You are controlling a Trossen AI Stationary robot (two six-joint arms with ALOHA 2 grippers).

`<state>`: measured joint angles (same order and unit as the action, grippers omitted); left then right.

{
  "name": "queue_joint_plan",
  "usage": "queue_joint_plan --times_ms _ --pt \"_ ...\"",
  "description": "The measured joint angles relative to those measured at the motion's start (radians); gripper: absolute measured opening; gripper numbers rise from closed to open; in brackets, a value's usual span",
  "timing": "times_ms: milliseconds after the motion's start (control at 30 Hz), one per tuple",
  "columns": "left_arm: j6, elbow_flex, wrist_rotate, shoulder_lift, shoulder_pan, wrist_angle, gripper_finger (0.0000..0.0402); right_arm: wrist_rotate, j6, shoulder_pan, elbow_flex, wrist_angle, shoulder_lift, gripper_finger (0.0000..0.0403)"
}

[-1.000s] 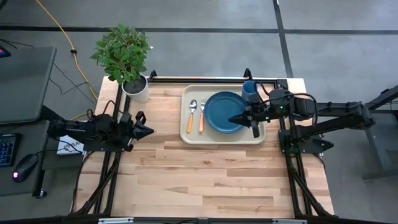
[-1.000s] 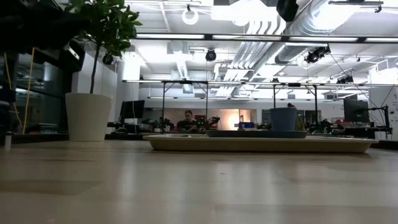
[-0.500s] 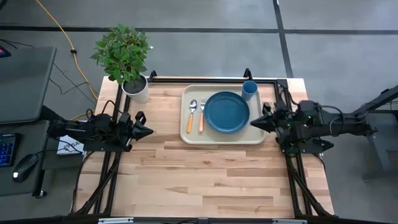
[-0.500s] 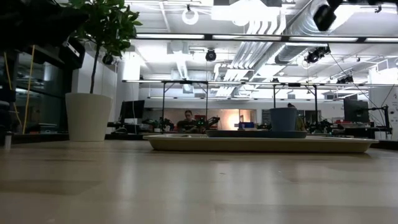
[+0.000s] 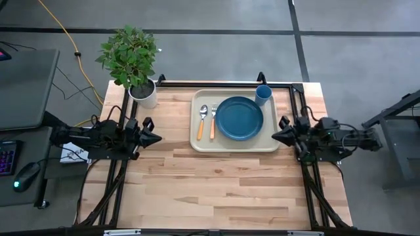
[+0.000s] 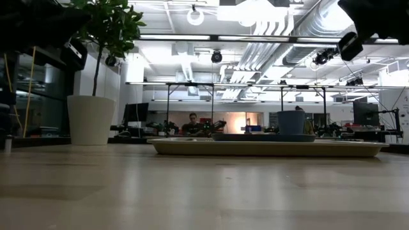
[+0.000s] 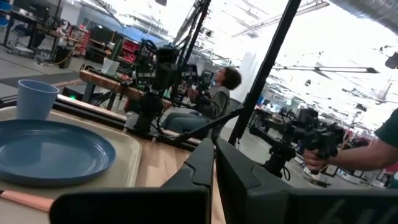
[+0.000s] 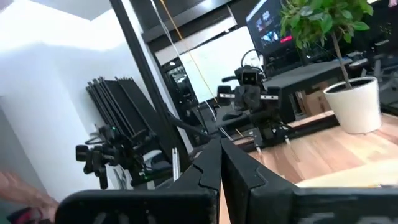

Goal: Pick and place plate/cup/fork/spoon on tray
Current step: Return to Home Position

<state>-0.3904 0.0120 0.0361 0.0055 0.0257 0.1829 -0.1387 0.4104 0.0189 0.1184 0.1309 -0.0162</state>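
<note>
1. The right gripper (image 5: 275,136) sits just off the tray's right edge, near the table's right side, its fingers pressed together to a point with nothing between them. In its own wrist view the two dark fingers (image 8: 219,163) meet edge to edge.
2. The left gripper (image 5: 157,138) rests over the table's left side, well apart from the tray, fingers likewise clenched on nothing; its wrist view shows the fingers (image 7: 214,163) closed against each other.
3. The tray (image 5: 270,145) lies at the back centre-right of the table (image 5: 223,190). The plate (image 5: 239,118) sits in its middle, the cup (image 5: 262,94) upright in its back right corner, just beside the plate.
4. The spoon (image 5: 202,121) and the fork (image 5: 212,121) lie side by side on the tray's left part, spoon outermost, fork just beside the plate.
5. Only the high view shows the cutlery fully; the low view shows the tray (image 6: 268,147) edge-on, with the plate (image 6: 262,137) as a thin dark band and the cup (image 6: 291,122) standing above it.
6. The left wrist view shows the plate (image 7: 50,150) and cup (image 7: 34,99) close up, with a seated person (image 7: 205,106) beyond the table and another person's hand (image 7: 320,159) in the room.
7. The potted plant (image 5: 133,62) stands at the table's back left corner; the right wrist view sees its white pot (image 8: 358,104).
</note>
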Motion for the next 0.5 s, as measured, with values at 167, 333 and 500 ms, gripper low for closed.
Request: queue_joint_plan --times_ms 167,333,500 --pt "0.000 0.002 -0.003 0.008 0.000 -0.006 0.0000 0.033 -0.028 0.015 -0.087 0.088 0.007 0.0000" --pt "0.000 0.002 -0.006 0.008 0.000 -0.007 0.0000 0.139 -0.113 0.029 -0.108 0.015 0.010 0.0000" --pt "0.000 0.002 -0.006 0.008 0.000 -0.007 0.0000 0.129 -0.122 0.035 -0.108 -0.113 0.011 0.0000"
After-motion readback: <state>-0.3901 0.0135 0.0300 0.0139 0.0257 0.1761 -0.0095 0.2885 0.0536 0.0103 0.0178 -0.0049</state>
